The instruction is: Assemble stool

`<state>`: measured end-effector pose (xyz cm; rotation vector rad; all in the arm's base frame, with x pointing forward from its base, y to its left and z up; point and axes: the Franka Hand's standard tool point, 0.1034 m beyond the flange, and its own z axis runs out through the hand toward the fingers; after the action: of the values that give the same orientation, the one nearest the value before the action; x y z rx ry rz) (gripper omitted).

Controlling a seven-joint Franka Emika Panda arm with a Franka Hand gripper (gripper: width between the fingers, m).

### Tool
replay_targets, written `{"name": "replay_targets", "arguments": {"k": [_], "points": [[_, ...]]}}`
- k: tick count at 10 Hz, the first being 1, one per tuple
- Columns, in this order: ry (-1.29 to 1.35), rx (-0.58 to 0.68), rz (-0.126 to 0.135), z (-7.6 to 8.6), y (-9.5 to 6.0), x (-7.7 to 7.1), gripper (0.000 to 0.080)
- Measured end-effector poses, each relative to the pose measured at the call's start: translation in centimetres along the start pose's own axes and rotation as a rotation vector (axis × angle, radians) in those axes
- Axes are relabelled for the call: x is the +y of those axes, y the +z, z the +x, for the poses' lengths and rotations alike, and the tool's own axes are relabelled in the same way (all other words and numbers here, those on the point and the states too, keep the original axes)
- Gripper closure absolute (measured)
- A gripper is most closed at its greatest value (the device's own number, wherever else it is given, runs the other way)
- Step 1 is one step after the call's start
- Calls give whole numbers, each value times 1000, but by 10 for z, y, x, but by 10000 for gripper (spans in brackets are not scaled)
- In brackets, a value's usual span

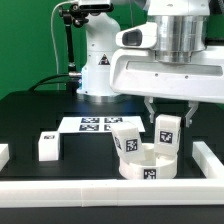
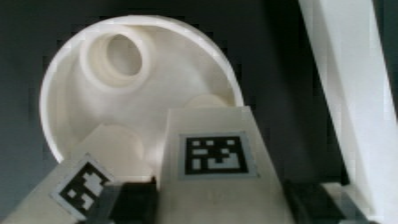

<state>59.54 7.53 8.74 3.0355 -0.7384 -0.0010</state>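
I count 1 seat and 3 legs. My gripper is clamped narrow on the held leg, upright on the seat near the tabletop's front edge. The 2nd leg stands beside it on the seat. The 3rd leg lies well apart, toward the exterior view's left.

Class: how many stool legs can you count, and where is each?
3. One loose leg lies on the table, exterior view's left; a second leg stands on the seat; a third leg is between the fingers.
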Motion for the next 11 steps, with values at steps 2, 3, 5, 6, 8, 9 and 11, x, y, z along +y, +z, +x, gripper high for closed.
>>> {"name": "replay_targets", "arguments": {"k": [2, 3, 5, 6, 8, 9, 11], "points": [[114, -1, 1, 0, 0, 0, 461], [231, 3, 29, 1, 0, -2, 461], [386, 31, 80, 3, 0, -5, 461], [488, 63, 114, 2, 0, -10, 461], [635, 68, 142, -1, -1, -18, 461], [668, 66, 146, 0, -1, -19, 461], [820, 32, 177, 1, -1, -21, 461]]}}
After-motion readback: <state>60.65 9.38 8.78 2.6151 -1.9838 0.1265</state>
